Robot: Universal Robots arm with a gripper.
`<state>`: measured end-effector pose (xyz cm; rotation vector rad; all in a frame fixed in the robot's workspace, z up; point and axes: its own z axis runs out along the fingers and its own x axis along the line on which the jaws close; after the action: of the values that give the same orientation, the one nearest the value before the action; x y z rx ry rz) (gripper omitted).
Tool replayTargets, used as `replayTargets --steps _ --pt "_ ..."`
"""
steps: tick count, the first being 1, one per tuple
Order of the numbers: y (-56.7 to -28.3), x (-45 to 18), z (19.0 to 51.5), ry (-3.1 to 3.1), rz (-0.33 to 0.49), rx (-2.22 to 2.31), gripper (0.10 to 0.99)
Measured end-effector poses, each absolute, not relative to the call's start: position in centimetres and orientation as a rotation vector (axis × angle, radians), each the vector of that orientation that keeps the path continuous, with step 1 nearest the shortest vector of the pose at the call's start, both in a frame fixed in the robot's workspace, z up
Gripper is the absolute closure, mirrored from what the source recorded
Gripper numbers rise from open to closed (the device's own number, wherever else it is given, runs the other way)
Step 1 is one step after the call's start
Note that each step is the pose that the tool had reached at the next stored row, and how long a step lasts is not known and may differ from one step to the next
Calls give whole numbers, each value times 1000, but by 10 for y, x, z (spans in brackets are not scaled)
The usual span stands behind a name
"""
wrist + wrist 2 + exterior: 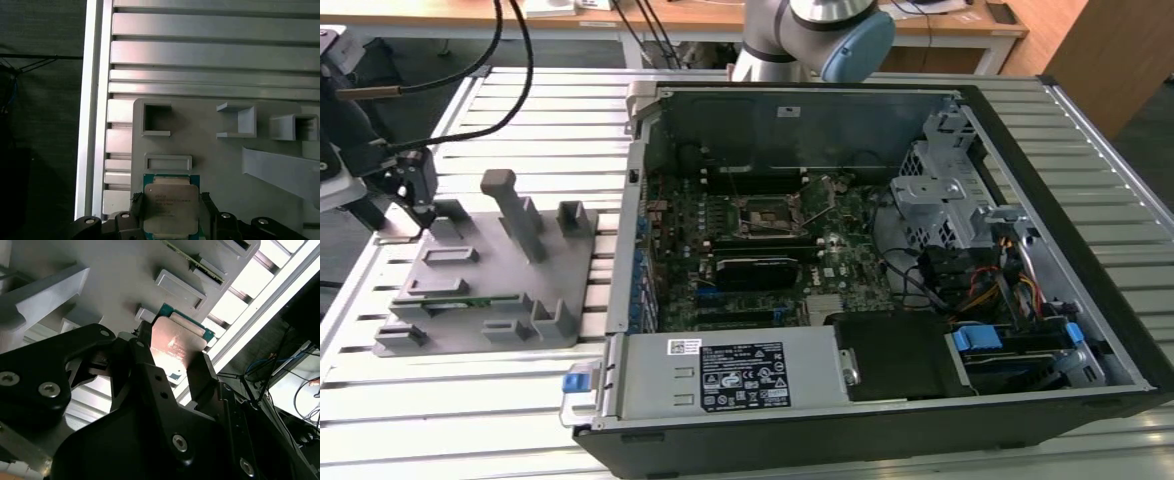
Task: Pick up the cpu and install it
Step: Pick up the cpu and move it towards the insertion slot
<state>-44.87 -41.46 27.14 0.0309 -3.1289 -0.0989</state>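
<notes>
**Hand closed on the cpu at the fixture tray**

My hand [171, 209] is narrowed onto the cpu [169, 196]. In the first wrist view one of the fingers [137, 204] presses each of two opposite edges, and the shiny metal top and thin green rim show between them. The second wrist view shows the same grip on the cpu [176, 345] from a slant. The chip has cleared its seat.

Below it lies the grey fixture tray [215, 160], with its open pockets just beyond the chip. In the exterior view the hand [416, 205] stands at the tray [507, 290] on the exterior view's left of the slatted tabletop [494, 400]. The open computer case [881, 110] and its socket [767, 217] are well apart from it.

My worry is the hold: only thin edges are pinched, so I judge the chip could pivot or slip out. A skewed chip could harm the socket's contacts.
</notes>
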Motion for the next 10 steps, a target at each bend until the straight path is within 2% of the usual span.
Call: replayTargets --steps 10 --pt "-414 -449 300 -3129 -99 31 557"
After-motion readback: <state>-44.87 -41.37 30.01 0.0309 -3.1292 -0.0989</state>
